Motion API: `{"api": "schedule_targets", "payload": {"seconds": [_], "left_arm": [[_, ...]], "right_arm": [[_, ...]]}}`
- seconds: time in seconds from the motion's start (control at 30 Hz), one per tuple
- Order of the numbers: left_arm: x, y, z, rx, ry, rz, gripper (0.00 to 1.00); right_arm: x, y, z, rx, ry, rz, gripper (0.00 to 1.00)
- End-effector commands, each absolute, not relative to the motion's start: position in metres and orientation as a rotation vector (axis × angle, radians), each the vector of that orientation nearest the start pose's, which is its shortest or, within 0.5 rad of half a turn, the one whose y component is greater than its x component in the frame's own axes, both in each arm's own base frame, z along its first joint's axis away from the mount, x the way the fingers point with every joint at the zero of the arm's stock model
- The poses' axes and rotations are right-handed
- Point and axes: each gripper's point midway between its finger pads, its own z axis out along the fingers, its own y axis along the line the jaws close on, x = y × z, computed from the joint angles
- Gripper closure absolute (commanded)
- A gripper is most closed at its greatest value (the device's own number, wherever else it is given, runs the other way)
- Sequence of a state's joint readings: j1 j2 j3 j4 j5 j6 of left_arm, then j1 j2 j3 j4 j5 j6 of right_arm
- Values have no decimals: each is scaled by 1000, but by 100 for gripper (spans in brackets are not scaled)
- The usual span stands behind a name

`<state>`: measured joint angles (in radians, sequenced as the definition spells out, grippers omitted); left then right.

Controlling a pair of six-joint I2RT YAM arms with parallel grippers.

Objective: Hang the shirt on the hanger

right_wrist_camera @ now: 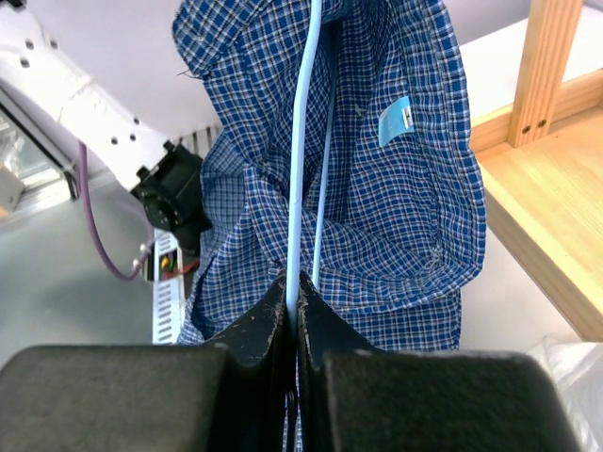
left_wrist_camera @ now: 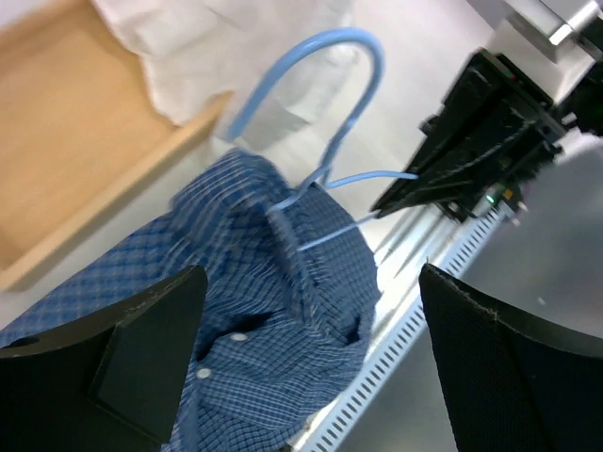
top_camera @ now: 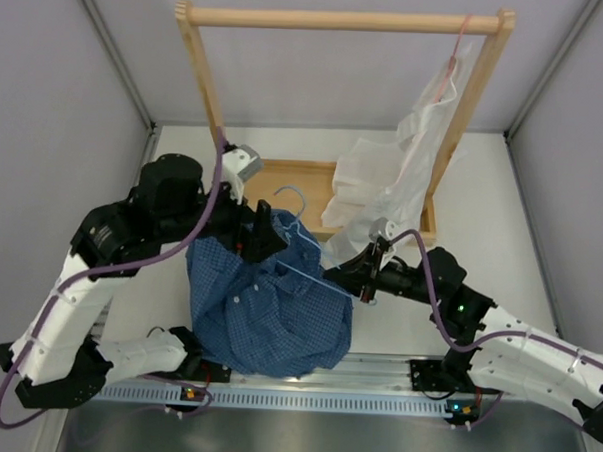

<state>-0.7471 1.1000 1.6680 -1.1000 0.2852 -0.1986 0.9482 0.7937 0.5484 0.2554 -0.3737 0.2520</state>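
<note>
- Right hand (right_wrist_camera: 293,299) pinches thin light blue wire hanger (right_wrist_camera: 303,141); left hand (left_wrist_camera: 311,282) gapes empty.
- Dark blue checked cloth shirt (right_wrist_camera: 405,217) looks limp; grip its collar.

Shirt (top_camera: 268,310): bunched at table's (top_camera: 501,245) near edge, partly over hanger (top_camera: 314,279); left gripper (top_camera: 264,234) at collar, right gripper (top_camera: 357,279) at hanger's wire. Rack (top_camera: 340,21): far edge, white shirt (top_camera: 368,184) hanging.

one end of hanger (left_wrist_camera: 332,38) hidden inside shirt (left_wrist_camera: 283,320)

Robot lab cell, grey partition walls (top_camera: 48,75), white table (top_camera: 492,219), wooden rack (top_camera: 341,20)
</note>
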Motion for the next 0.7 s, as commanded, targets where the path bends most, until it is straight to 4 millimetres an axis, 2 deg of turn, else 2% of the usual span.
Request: {"api": "schedule_targets", "payload": {"seconds": [0.0,0.07,0.1,0.13,0.17,0.23,0.27,0.4,0.47,0.53,0.67], "left_arm": [[165,-169,428,545,1850,-656,2],[173,-147,425,472,1836,-544,2],[171,-135,429,441,1797,-517,2],[174,-130,423,429,1801,-478,2],[179,-128,401,430,1844,-431,2],[182,-122,382,428,1875,-381,2],[183,-126,359,466,1927,-366,4],[172,-142,320,605,2003,-421,5],[170,-138,310,617,2040,-398,6],[174,-125,300,573,2084,-306,6],[187,-100,287,462,2153,-113,14]], "right_arm": [[128,293,334,-706,1181,1254,100],[126,289,337,-684,1161,1262,100],[125,287,339,-678,1152,1266,100],[123,284,340,-676,1137,1271,100],[122,282,345,-662,1111,1274,100],[120,276,346,-635,1091,1283,100],[120,274,348,-622,1085,1285,100],[120,264,353,-584,1077,1272,100],[122,259,355,-558,1082,1261,100],[120,254,359,-551,1079,1253,100],[114,249,366,-563,1069,1260,100]]}}
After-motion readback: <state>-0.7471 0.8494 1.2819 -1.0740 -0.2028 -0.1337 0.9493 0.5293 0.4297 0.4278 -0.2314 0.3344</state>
